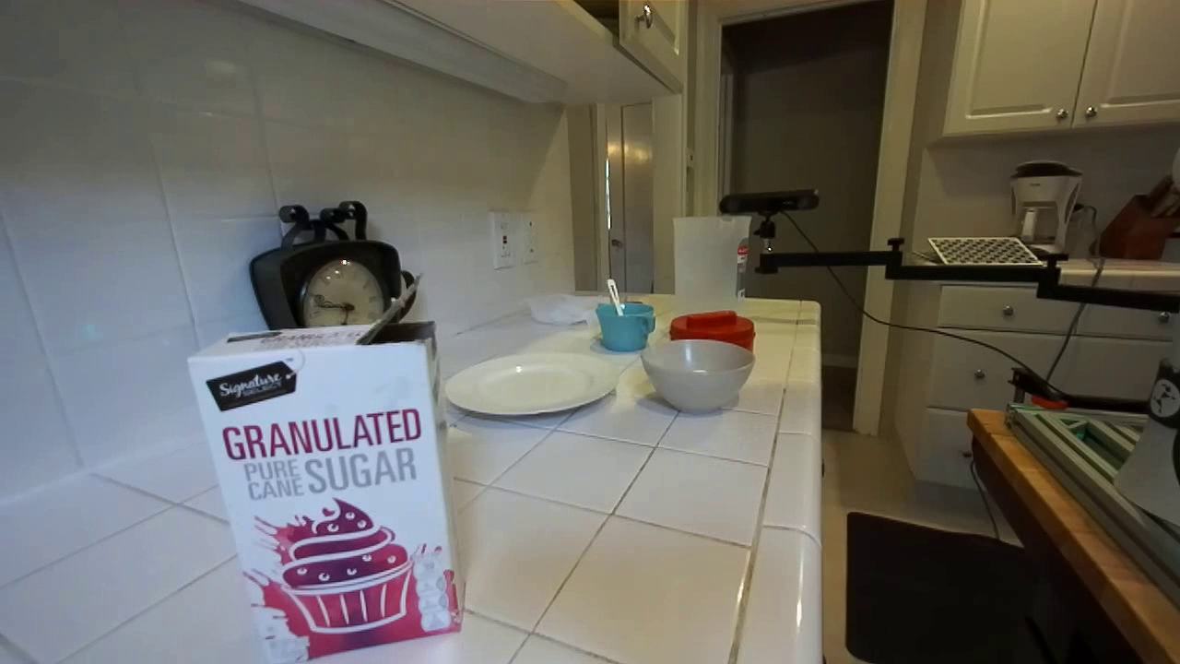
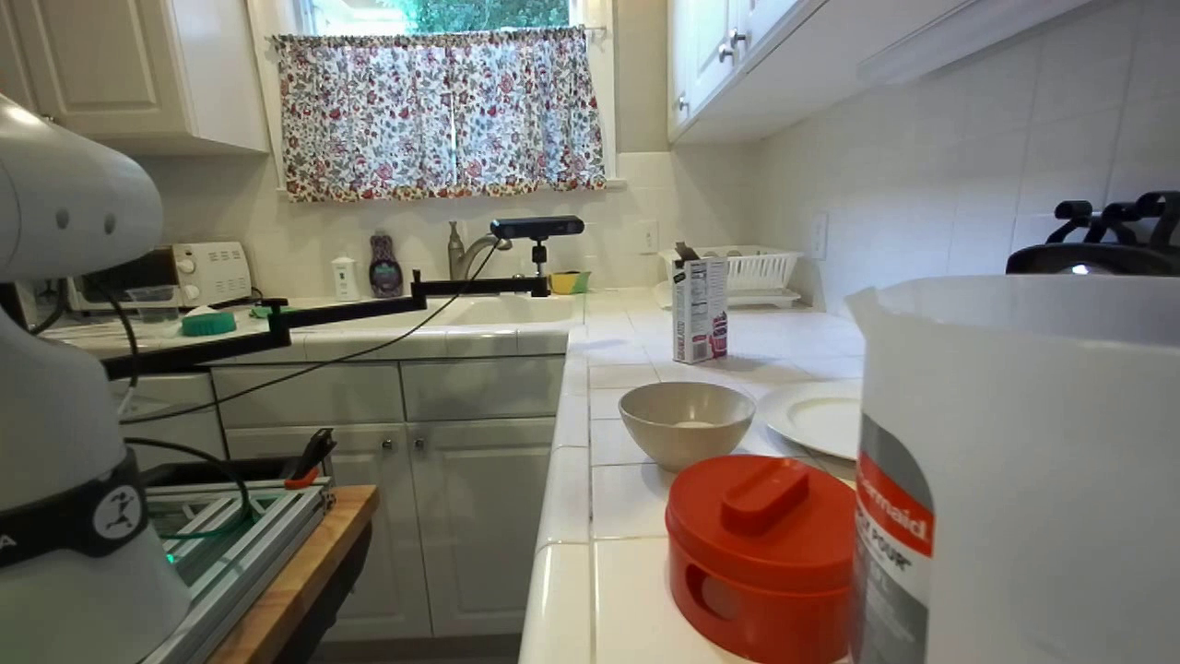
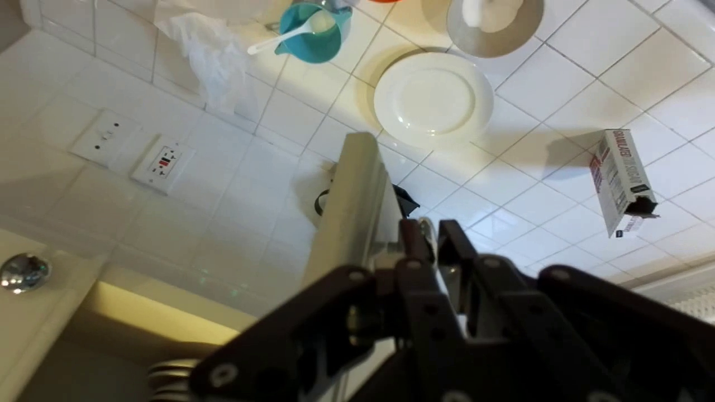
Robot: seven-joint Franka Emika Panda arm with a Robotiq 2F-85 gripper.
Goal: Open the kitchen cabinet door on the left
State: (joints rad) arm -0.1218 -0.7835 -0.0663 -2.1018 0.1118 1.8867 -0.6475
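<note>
Nearest to us in the wrist view, the claw [image 3: 430, 231] is clamped on a small metal knob [image 3: 428, 234] — blurred, but we can see it fill the narrow gap. The cabinet door [image 3: 346, 218] is right beside the claw, seen nearly edge-on; it stands open, though by how much we cannot tell. At the left edge of that view we make out a second door [image 3: 22, 318] with a round chrome knob [image 3: 25, 273], and between the two doors part of the cabinet's inside [image 3: 84, 363], where a stack of dishes [image 3: 170, 377] shows its rims.

Farther off lies the white tiled table [image 1: 590, 553]. There, in an exterior view, we have the sugar box [image 1: 323, 498] nearest, upright with its top flap raised, and a black-cased dial [image 1: 341, 290] just behind it by the wall [image 1: 120, 277] on the left. Past those we come to the white plate [image 1: 530, 383] on the left and the grey bowl [image 1: 696, 373] near its right side. Farther again are the blue cup [image 1: 622, 330], a white spoon [image 1: 615, 297] standing tilted in it, and, to its right, the red container [image 1: 710, 327] close behind the bowl. The translucent pitcher [image 1: 705, 263] stands beyond that container, farthest of all the things we have named on the table.
</note>
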